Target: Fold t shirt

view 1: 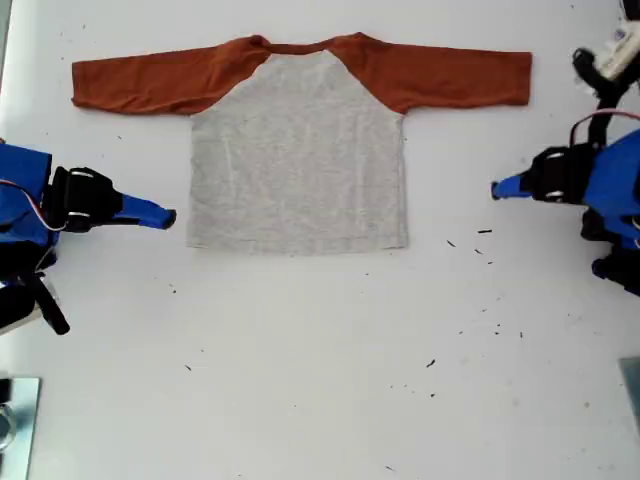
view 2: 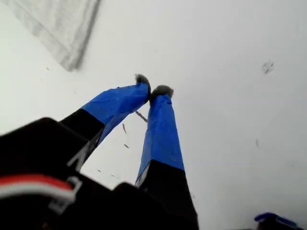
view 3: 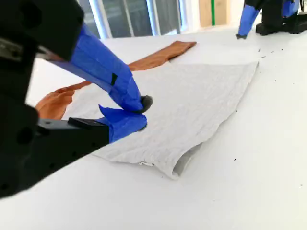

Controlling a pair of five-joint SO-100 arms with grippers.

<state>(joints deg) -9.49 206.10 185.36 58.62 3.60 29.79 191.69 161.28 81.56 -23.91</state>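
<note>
Grey-bodied, rust-sleeved, the t shirt (view 1: 297,160) lies flat and spread on the white table (view 1: 320,380), between your two arms. My first gripper (view 2: 151,87) has its jaws closed on nothing, the hem corner well ahead of them. My second gripper (view 3: 141,115) looks closed and empty, tips just before the near hem corner, perhaps touching it.

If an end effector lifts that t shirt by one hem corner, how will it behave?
The t shirt will probably be floppy: thin fabric, lying flat, its hem corner curling. It likely drapes and trails. The long orange sleeves may drag. It looks light.
</note>
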